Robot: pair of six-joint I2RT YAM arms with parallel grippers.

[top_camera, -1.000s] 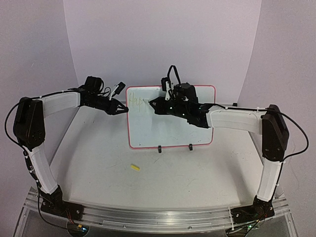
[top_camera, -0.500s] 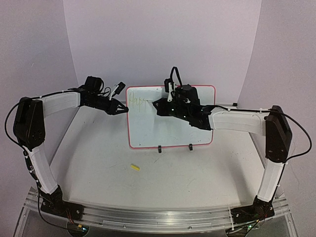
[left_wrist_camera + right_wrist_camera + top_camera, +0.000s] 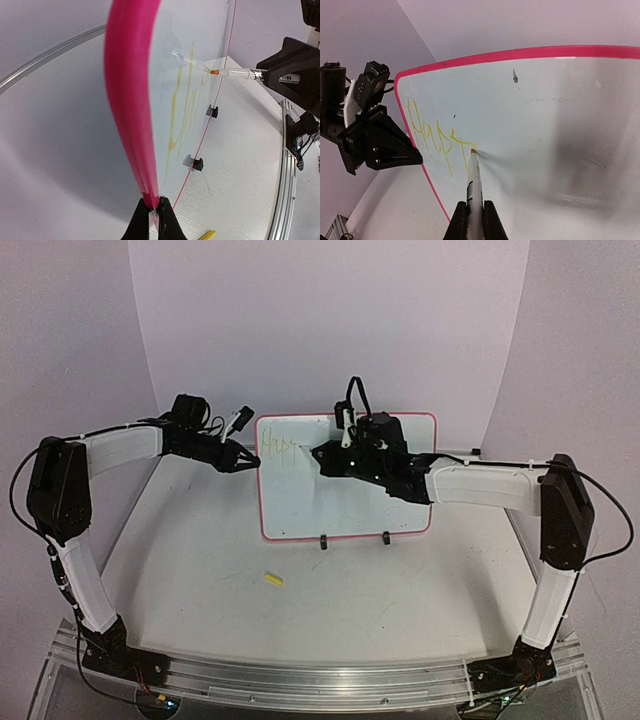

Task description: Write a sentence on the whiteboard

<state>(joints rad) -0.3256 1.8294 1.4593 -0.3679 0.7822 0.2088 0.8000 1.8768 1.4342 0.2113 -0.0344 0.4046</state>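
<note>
Matte white table (image 3: 400, 590). Upright toward its back, the glossy whiteboard (image 3: 345, 505) — rounded corners, thin pink rim, two small black clip feet (image 3: 323, 540). Pink left edge pinched between the black wedge fingers of the left gripper (image 3: 254, 462). Slim clear-barrelled marker (image 3: 473, 185) clamped in the right gripper (image 3: 318, 452), orange tip touching the board at the sentence (image 3: 436, 137) — thin yellow-green strokes reading "Happ". Small yellow piece (image 3: 273, 579) lying nearer the front.
</note>
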